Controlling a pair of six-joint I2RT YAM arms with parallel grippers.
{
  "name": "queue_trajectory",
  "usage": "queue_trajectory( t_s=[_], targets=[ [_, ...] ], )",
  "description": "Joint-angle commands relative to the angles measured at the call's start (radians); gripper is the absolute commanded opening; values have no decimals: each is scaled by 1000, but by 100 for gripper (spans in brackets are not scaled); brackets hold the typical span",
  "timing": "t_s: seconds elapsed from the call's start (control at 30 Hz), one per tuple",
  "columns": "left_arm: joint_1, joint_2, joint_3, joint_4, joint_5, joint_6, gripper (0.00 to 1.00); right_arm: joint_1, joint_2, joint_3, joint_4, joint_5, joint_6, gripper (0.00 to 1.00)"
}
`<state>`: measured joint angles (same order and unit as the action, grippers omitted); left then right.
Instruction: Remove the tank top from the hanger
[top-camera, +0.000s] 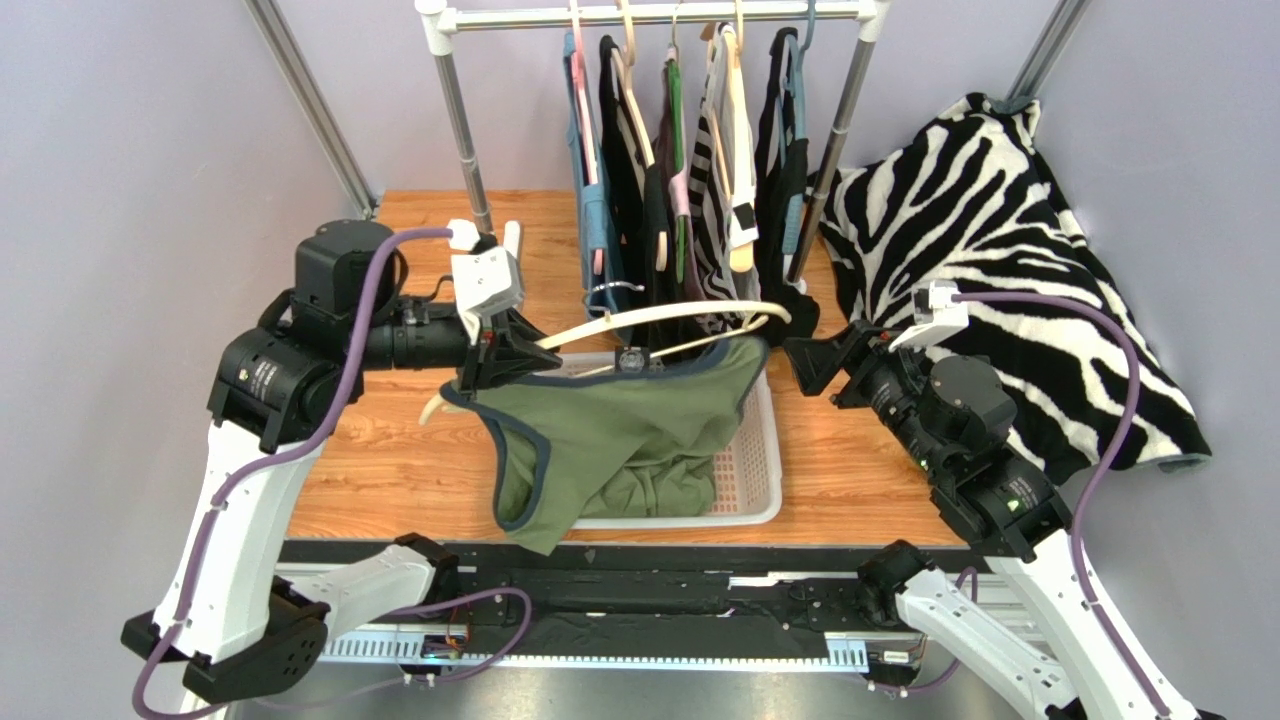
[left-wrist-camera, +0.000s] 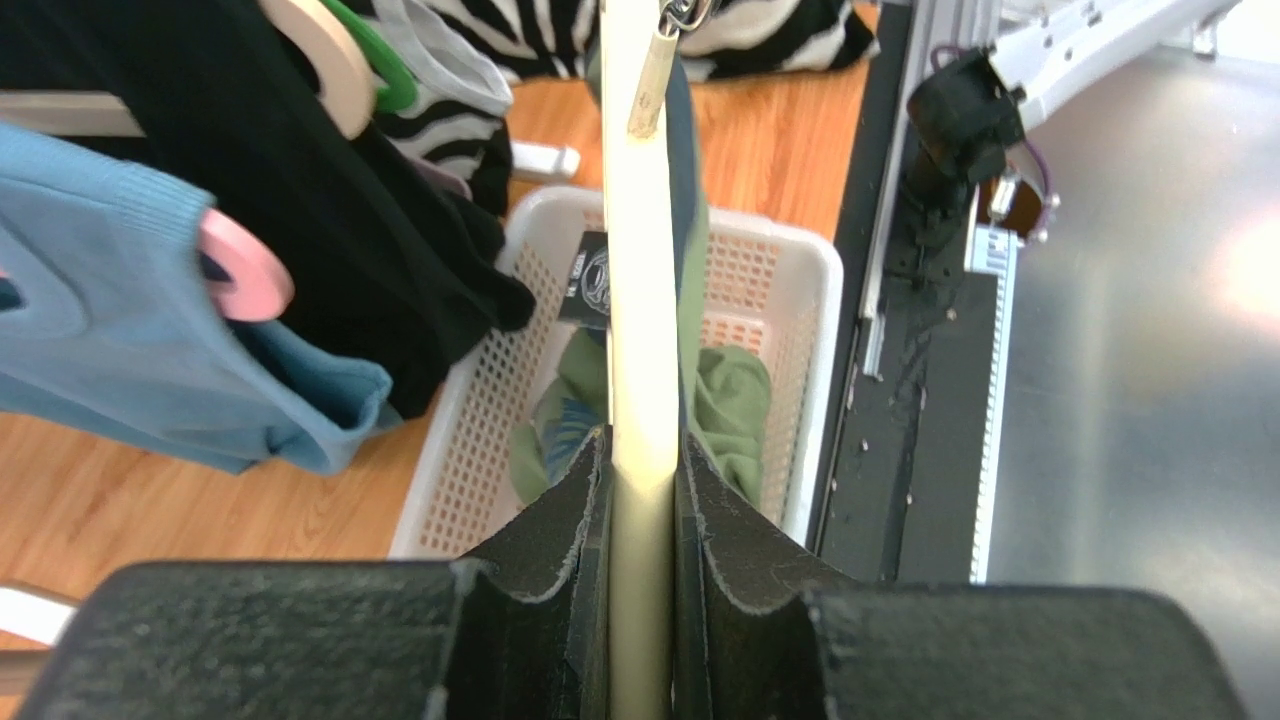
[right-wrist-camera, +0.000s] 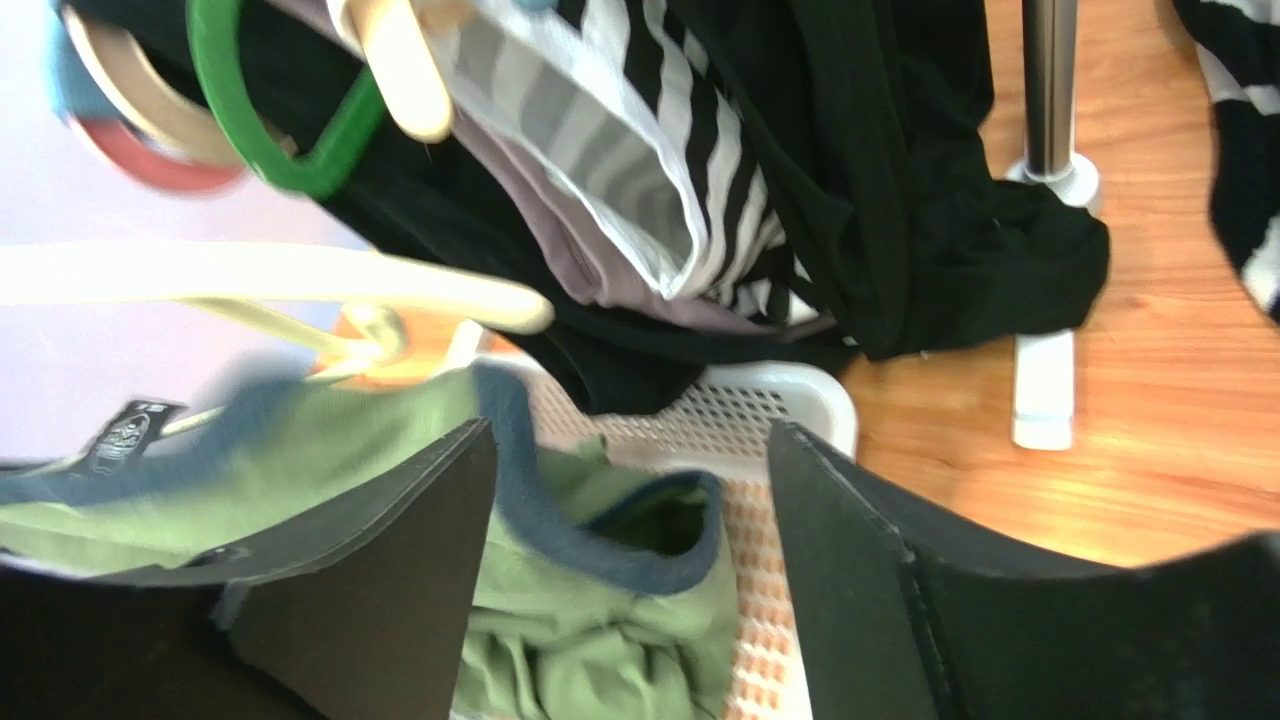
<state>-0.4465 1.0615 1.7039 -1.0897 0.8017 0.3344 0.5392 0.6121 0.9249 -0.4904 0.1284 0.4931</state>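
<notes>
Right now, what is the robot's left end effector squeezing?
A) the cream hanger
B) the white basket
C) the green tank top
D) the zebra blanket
A: in the left wrist view, the left end effector has its two black fingers pressed against both sides of the cream hanger.

Navy trim edges the olive-green fabric tank top (top-camera: 631, 428); the curved plastic hanger (top-camera: 669, 309) is cream, the perforated plastic basket (top-camera: 768, 458) white, the soft blanket (top-camera: 1022, 255) zebra-striped black-and-white
</notes>
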Motion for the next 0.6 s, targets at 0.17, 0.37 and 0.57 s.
queue_trajectory(
  t_s=[0.17, 0.37, 0.57],
  targets=[
    [-66, 35, 138, -91, -62, 123, 0, -7, -63, 127, -86, -286, -270, 76],
    [-122, 71, 169, -157, -67, 178, 0, -7, -28, 284, -137, -456, -387, 75],
    [-201, 92, 154, -217, -73, 227, 0, -7, 35, 356, -73, -614, -415, 75]
  ],
)
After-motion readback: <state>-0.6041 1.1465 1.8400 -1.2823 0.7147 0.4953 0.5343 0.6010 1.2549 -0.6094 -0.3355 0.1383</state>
